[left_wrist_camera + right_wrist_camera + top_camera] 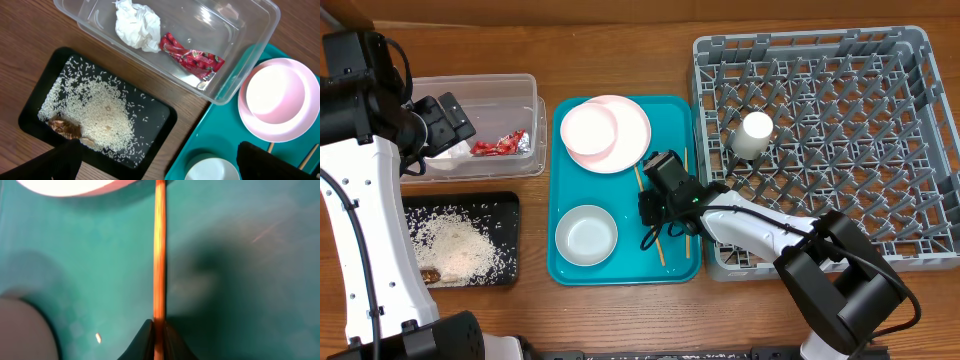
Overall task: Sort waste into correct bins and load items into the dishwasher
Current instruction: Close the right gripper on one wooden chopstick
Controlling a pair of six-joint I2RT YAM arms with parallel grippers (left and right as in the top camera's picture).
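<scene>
My right gripper (159,340) is shut on a thin wooden chopstick (159,255) low over the teal tray (675,110). From overhead, that gripper (653,214) is at the tray's right side, and a second chopstick (686,190) lies beside it. Stacked pink and white plates (605,132) and a small pale bowl (586,235) sit on the tray. A white cup (755,133) stands in the grey dish rack (860,70). My left gripper (165,167) hangs open over the clear tub (240,30), which holds the napkin (136,26) and red wrapper (192,57). Rice (102,117) fills the black tray (165,112).
A brown food scrap (65,127) lies in the black tray's corner. The tub (535,120) and black tray (510,205) stand left of the teal tray, and the rack touches its right side. Bare wooden table (620,40) runs along the far edge.
</scene>
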